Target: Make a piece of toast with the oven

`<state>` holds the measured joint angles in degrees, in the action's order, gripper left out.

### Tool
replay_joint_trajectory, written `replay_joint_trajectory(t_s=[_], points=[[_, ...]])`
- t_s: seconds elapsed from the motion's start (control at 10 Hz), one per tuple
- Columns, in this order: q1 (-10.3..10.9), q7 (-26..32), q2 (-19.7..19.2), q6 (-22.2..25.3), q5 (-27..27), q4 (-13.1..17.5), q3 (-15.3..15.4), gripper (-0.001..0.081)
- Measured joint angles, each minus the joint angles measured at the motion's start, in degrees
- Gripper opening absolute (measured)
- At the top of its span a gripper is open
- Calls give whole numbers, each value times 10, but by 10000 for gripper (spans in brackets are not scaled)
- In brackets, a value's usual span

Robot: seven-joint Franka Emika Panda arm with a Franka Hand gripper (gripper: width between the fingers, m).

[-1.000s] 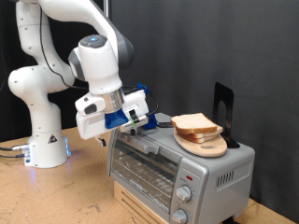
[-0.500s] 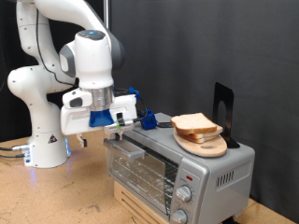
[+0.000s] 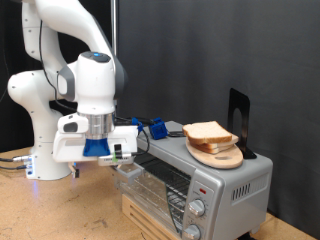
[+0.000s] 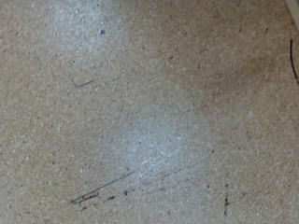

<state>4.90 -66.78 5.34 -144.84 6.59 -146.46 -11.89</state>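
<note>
Fingers first: honestly can't tell whether they're spread or pressed together. From where I'm standing, the exterior view shows the gripper [image 3: 121, 158] low down at the oven's front corner, about 9 o'clock from the oven [image 3: 190, 178], and its tips are lost against the door edge. Nothing visibly sits between them.

The door looks tipped partway open, with the wire rack showing behind the glass. Two round knobs sit on the panel at the exterior view's right end of the front. No brand or lettering on the oven that I can make out, too small. There's a small dark mark on the white arm's base [image 3: 55, 152], unreadable.

Two slices of bread are up on top of the oven, lying on a round light-wood plate [image 3: 224, 156], roughly 2 o'clock from the gripper and well apart from it. A blue clip-looking thing [image 3: 156, 127] sits on the oven top near the back edge.

Wrist view: just speckled particle-board tabletop [image 4: 149, 121] with a few dark scratches. No fingers, bread or oven in it, and no writing.
</note>
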Motion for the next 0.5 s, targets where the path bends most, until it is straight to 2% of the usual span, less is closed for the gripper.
replay_joint_trajectory(t_s=[0.2, 0.3, 0.5], points=[[-2, 14, -3, -10, -9, -2, -2, 682], [-2, 36, -4, -13, -31, -2, -3, 682], [-1, 126, -11, -16, -121, -1, -6, 682]])
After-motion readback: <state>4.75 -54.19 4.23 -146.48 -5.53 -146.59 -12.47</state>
